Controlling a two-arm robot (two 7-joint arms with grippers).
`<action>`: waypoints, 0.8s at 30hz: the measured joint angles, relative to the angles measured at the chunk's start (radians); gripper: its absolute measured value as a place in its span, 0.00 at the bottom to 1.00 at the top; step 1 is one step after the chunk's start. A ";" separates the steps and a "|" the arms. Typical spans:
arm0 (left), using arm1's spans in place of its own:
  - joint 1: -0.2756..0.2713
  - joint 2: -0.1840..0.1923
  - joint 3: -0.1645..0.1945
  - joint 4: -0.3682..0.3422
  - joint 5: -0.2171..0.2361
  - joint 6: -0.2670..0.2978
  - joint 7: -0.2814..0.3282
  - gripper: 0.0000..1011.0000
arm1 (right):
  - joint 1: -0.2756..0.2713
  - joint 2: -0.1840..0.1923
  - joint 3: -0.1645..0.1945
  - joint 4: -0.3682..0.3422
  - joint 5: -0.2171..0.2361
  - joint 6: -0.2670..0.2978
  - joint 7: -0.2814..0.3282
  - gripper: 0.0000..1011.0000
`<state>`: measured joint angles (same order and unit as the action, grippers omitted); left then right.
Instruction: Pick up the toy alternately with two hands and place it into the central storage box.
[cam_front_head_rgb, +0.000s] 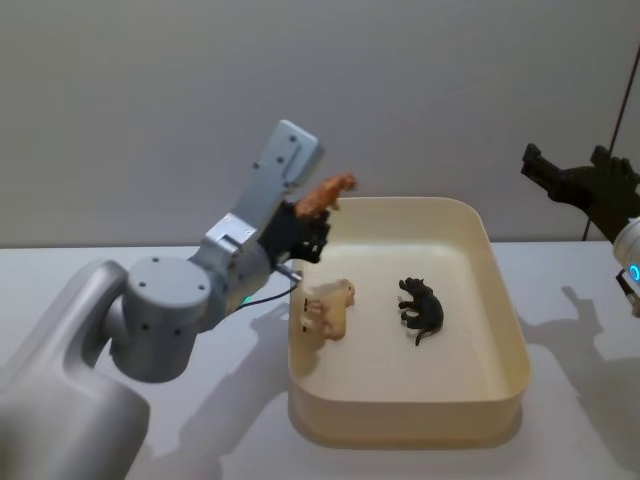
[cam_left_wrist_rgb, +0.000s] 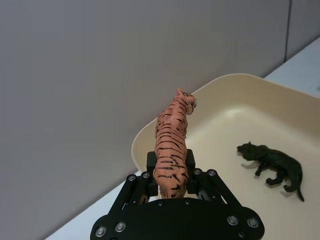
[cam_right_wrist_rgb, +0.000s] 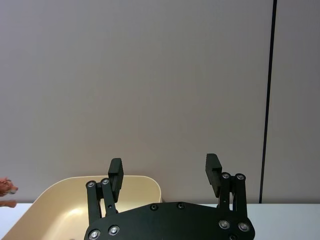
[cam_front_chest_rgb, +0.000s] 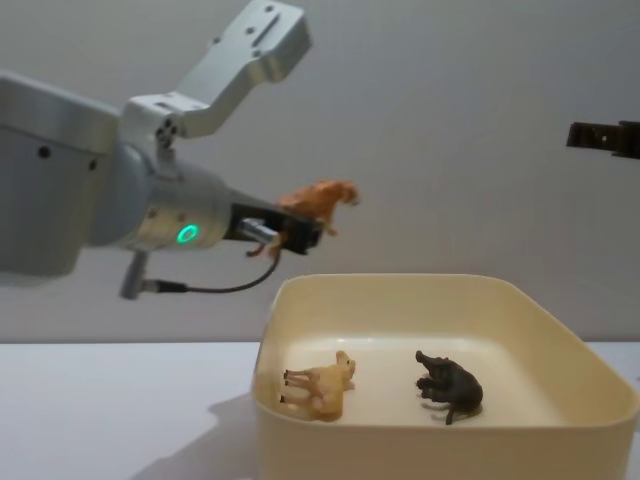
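Head cam: you're looking down and fwd onto the cream tub (cam_front_head_rgb: 505, 330). Chest cam sits lower, side-on across the table, same tub (cam_front_chest_rgb: 400, 440) close up. Left wrist cam peers past its own fingers (cam_left_wrist_rgb: 150, 185) into that tub. Right wrist cam faces the wall, tub corner low.

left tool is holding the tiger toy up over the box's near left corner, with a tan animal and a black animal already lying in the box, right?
Not quite: the left tool holds the tiger toy over the far left corner of the box, not the near one, as the head view shows. The rest stands: a tan animal and a black animal already lie in the box.
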<state>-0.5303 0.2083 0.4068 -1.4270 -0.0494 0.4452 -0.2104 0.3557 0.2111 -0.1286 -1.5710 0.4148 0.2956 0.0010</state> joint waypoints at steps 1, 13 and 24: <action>-0.005 -0.003 0.002 0.003 0.005 -0.002 -0.009 0.26 | 0.000 0.000 0.000 0.000 0.000 0.000 0.000 0.99; -0.065 -0.048 0.034 0.053 0.077 -0.036 -0.120 0.47 | 0.000 0.000 0.000 0.000 0.000 0.000 0.000 0.99; -0.086 -0.063 0.045 0.072 0.102 -0.048 -0.158 0.83 | 0.000 0.000 0.000 0.000 0.000 0.000 0.000 0.99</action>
<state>-0.6163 0.1449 0.4522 -1.3555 0.0522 0.3967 -0.3681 0.3556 0.2111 -0.1286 -1.5710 0.4148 0.2956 0.0009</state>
